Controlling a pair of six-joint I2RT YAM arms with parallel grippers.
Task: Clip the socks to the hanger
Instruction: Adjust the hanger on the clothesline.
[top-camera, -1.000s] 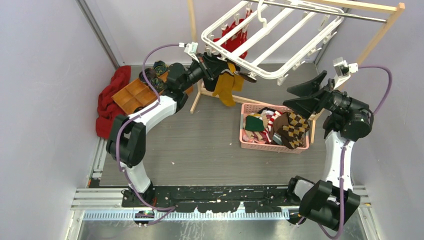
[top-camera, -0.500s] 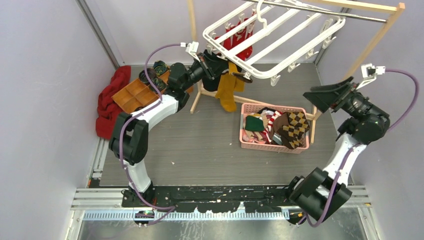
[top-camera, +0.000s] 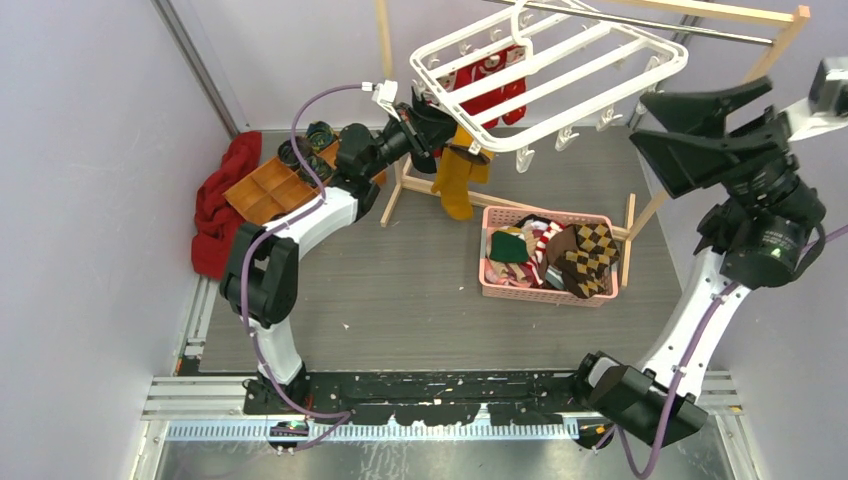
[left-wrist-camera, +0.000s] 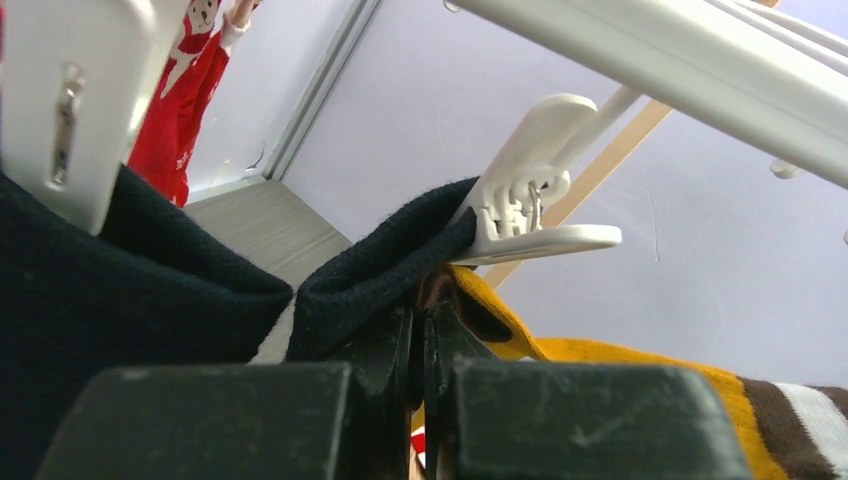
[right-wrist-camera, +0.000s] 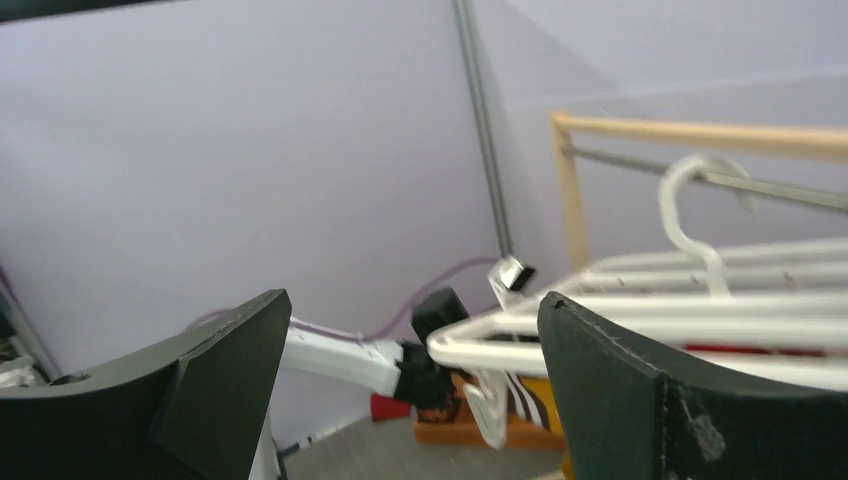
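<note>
left gripper (left-wrist-camera: 420, 315) is pinching shut on the socks (top-camera: 455, 180) upper middle, right under a clip (left-wrist-camera: 530, 195) at the hanger (left-wrist-camera: 650, 65)'s left corner, while the right gripper (top-camera: 640, 120) is hanging wide open, empty, far right

socks (top-camera: 560, 255) lie in a basket (top-camera: 545, 297) before the hanger (top-camera: 548, 78).

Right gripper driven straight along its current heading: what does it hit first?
Probably the white hanger: its frame corner sits between the open right gripper's jaws in the wrist view; the left arm lies beyond. Depth is uncertain.
</note>
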